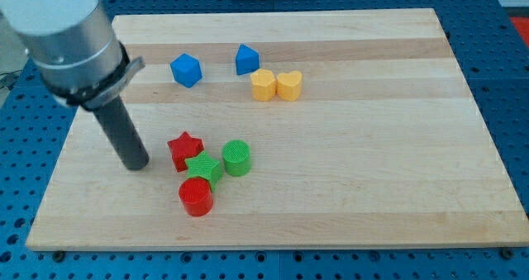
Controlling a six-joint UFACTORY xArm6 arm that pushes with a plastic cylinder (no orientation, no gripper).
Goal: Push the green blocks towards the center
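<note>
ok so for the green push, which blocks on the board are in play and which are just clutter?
In play:
- green star block
- green cylinder block
- my tip, at the view's left of the red star, apart from it

Just lying about:
- red star block
- red cylinder block
- blue cube block
- blue triangle block
- yellow hexagon-like block
- yellow heart block

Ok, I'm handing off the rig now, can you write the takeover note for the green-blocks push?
My tip rests on the board, at the view's left of the cluster, touching nothing.
Green star and green cylinder sit left of and below centre, bunched with the red star and red cylinder.
Done: nothing evident.
Left: push both greens toward the view's right and up.
</note>
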